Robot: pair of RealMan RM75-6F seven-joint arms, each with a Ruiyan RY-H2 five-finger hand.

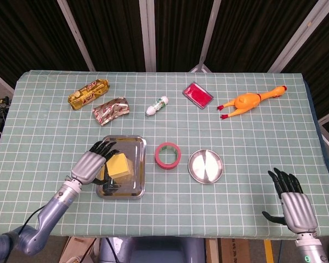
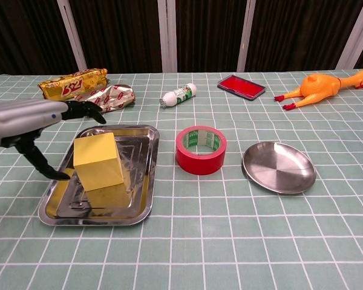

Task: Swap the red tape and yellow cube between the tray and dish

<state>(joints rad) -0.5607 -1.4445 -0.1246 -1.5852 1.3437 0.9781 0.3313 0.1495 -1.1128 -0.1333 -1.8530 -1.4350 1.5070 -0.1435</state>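
The yellow cube (image 1: pixel 118 164) (image 2: pixel 98 160) stands in the steel tray (image 1: pixel 133 184) (image 2: pixel 137 170) left of centre. My left hand (image 1: pixel 92 164) (image 2: pixel 35 121) hovers over the tray's left edge with fingers spread. Its fingers (image 2: pixel 81 110) reach past the cube's back left corner and its thumb lies low by the cube's left face; it holds nothing. The red tape (image 1: pixel 168 155) (image 2: pixel 201 150) lies flat on the cloth between the tray and the round steel dish (image 1: pixel 205 165) (image 2: pixel 279 167), which has nothing in it. My right hand (image 1: pixel 293 203) rests open near the front right corner, seen only in the head view.
Along the back lie a gold snack pack (image 1: pixel 88 92), a foil packet (image 1: pixel 110 110), a small white bottle (image 1: pixel 157 105), a flat red box (image 1: pixel 197 94) and an orange rubber chicken (image 1: pixel 251 101). The table's front edge runs just below my right hand.
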